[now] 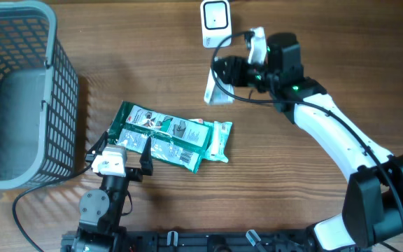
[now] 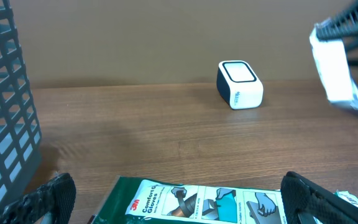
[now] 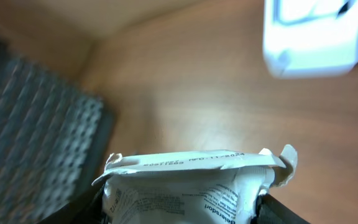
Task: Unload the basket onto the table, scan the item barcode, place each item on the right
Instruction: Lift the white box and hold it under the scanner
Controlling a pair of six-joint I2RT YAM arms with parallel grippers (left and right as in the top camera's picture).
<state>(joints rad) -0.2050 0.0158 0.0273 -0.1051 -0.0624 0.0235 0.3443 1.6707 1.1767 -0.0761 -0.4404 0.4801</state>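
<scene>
The white packet (image 1: 219,89) is off the tabletop (image 1: 271,189), grasped in the right tool (image 1: 224,75). In the right wrist view its crimped top edge with a printed line of code (image 3: 191,163) faces the camera, and a dark finger presses in on each side of it. The scanner (image 1: 215,21), a small white box, stands just beyond the packet at the far edge of the tabletop, near it but not touching.

The right arm (image 1: 341,136) reaches from its base at the near right corner diagonally across to the far centre, wrist bent toward the scanner.

The left tool (image 1: 121,150) hovers well above the tabletop with its fingers spread wide, released, holding nothing. Between and just past its fingertips lie the green glove packs (image 1: 166,133), flat on the tabletop and overlapping. The grey mesh basket (image 1: 19,98) stands at the far left, well apart from the packet.
</scene>
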